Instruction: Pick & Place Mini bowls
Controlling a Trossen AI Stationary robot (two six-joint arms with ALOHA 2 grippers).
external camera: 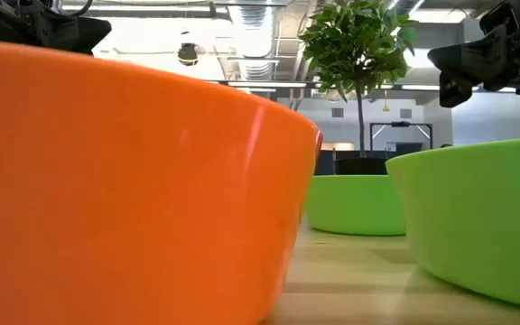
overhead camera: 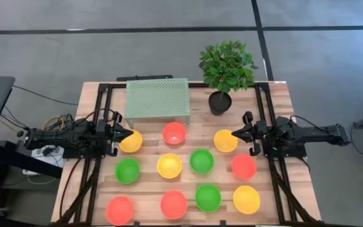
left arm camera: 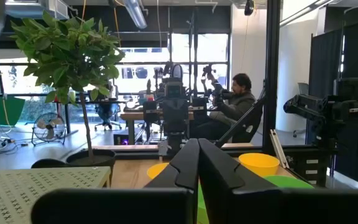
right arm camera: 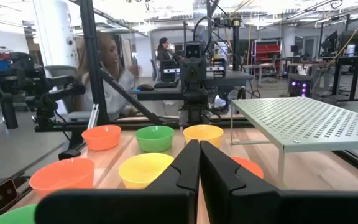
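Note:
Several mini bowls, glossy yellow, red and green, sit upright on their bases in loose rows on the wooden table. My left gripper (overhead camera: 130,134) hovers, shut, at the left rim of the far-left yellow bowl (overhead camera: 132,142). My right gripper (overhead camera: 234,133) hovers, shut, at the right rim of the far-right yellow bowl (overhead camera: 224,140). In the wrist views the left gripper (left arm camera: 197,149) and the right gripper (right arm camera: 199,149) show fingertips meeting, with nothing between them. The low view is filled by a red bowl (external camera: 125,190) and a green bowl (external camera: 477,217), with both arms high above.
A pale green perforated rack (overhead camera: 157,99) stands at the table's far edge, and a plant in a black pot (overhead camera: 220,101) is to its right. Black frame rails run along both table sides. People sit at desks in the room beyond.

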